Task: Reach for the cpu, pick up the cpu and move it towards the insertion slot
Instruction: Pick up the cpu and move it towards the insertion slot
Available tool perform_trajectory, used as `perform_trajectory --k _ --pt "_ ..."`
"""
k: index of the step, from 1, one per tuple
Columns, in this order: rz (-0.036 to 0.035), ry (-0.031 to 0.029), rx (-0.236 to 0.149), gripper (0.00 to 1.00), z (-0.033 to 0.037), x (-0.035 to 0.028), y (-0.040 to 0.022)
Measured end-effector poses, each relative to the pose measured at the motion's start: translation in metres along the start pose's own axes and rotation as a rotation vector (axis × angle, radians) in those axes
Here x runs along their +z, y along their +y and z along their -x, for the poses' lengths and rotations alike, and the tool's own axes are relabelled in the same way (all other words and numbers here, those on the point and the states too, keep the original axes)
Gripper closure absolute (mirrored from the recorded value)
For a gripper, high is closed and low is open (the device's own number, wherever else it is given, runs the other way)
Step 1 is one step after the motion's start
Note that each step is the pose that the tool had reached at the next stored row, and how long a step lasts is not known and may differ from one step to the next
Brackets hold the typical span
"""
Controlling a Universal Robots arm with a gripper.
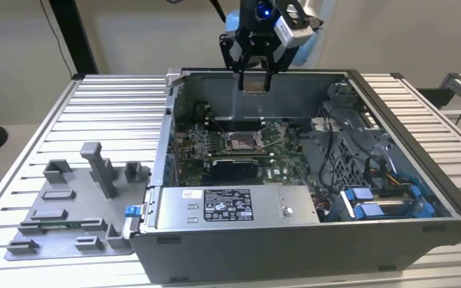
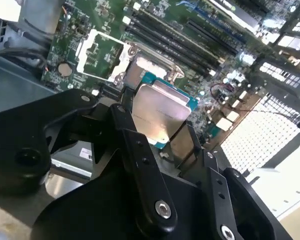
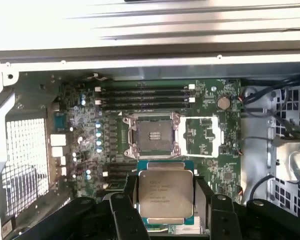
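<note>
My gripper (image 1: 254, 83) hangs above the open computer case, near its back wall, shut on the cpu (image 1: 254, 86), which sits between the two black fingers. In both wrist views the cpu (image 3: 165, 194) (image 2: 160, 112) shows a pale silver face with teal edges, clamped at its two sides. The insertion slot (image 1: 241, 142) lies below on the green motherboard, a silver-framed square with a dark centre and its cover plate swung open beside it. In the first wrist view the insertion slot (image 3: 152, 134) is just beyond the held chip. In the second wrist view the insertion slot (image 2: 140, 67) is partly covered by it.
The case walls (image 1: 160, 150) ring the motherboard. A power supply box (image 1: 230, 206) fills the front, with cables and blue drive parts (image 1: 383, 201) on the exterior view's right. A grey fixture plate with blocks (image 1: 78, 204) lies on the slatted table on the exterior view's left. Memory slots (image 3: 145, 97) run beside the socket.
</note>
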State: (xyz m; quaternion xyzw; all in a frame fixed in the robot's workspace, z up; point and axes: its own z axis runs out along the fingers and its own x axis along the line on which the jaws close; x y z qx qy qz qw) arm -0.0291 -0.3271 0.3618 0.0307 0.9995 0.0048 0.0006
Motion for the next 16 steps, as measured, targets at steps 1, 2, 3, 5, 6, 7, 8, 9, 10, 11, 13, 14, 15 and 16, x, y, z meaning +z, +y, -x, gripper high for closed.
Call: perform_trajectory --k 1,2,3,5,6,7,8,9,10,11,13,14,15,16 --pt "-0.0001 0.0 0.0 1.0 -0.0003 0.0007 0.0042" --pt "0.0001 0.0 0.0 1.0 -0.0005 0.0014 0.0076" --pt "0.0001 0.0 0.0 1.0 -0.0007 0.0019 0.0106" --pt "0.0001 0.0 0.0 1.0 -0.001 0.0028 0.0161" --pt "0.0001 0.0 0.0 1.0 -0.0011 0.0031 0.0185" --pt "0.0001 0.0 0.0 1.0 -0.0013 0.0034 0.0205" --pt "0.0002 0.0 0.0 1.0 -0.0014 0.0036 0.022" --pt "0.0001 0.0 0.0 1.0 -0.0014 0.0036 0.0229" --pt "0.0 0.0 0.0 1.0 -0.0014 0.0036 0.0232" --pt "0.0001 0.0001 0.0 1.0 -0.0014 0.0036 0.0232" --pt "0.0002 0.0001 0.0 1.0 -0.0014 0.0037 0.0232" --pt "0.0001 0.0002 0.0 1.0 -0.0015 0.0037 0.0232" --pt "0.0001 0.0002 0.0 1.0 -0.0015 0.0036 0.0232" --pt "0.0001 0.0002 0.0 1.0 -0.0015 0.0037 0.0232"
